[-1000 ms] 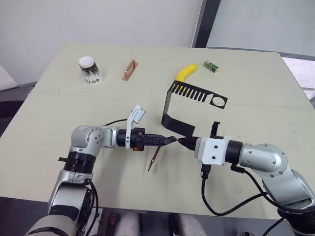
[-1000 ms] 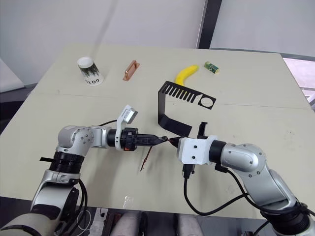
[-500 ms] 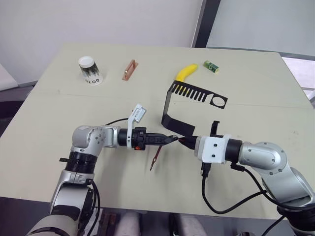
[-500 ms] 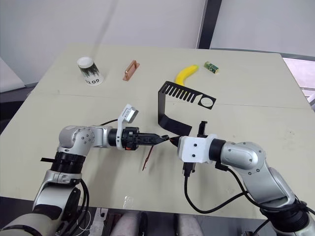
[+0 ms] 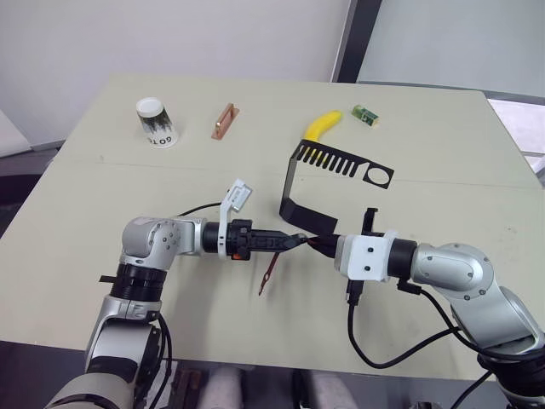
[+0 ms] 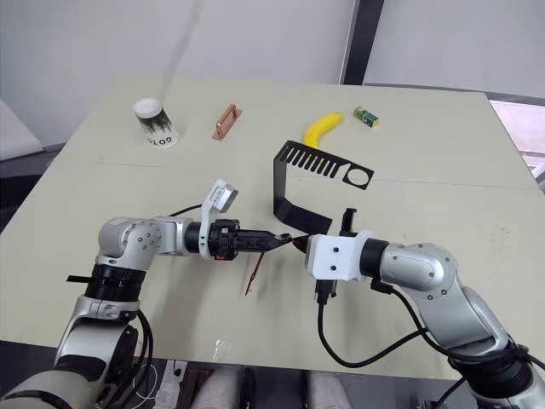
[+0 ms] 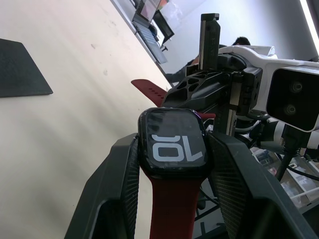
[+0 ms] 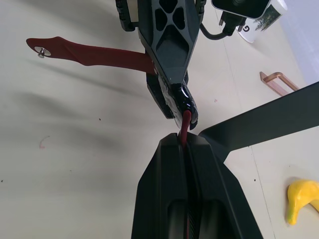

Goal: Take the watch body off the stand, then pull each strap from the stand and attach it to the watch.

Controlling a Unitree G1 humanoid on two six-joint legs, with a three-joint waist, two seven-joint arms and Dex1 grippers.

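Observation:
My left gripper (image 5: 295,241) is shut on the watch body (image 7: 172,142), a black case with pale digits, held well above the table. One maroon strap (image 5: 268,277) hangs from the case clear of the tabletop. My right gripper (image 5: 322,245) meets it from the right, shut on the second maroon strap (image 8: 185,124). That strap's free end touches the edge of the watch body (image 8: 180,99); whether it is seated I cannot tell. The black stand (image 5: 293,183) stands just behind both grippers with its slotted arm bare.
At the table's back lie a white paper cup (image 5: 157,122), a copper bar (image 5: 224,120), a banana (image 5: 322,128) and a small green block (image 5: 365,116). The stand's flat foot (image 8: 269,119) lies close beside my right gripper.
My right gripper has edged slightly left toward the watch body. The left gripper and the hanging strap have hardly moved.

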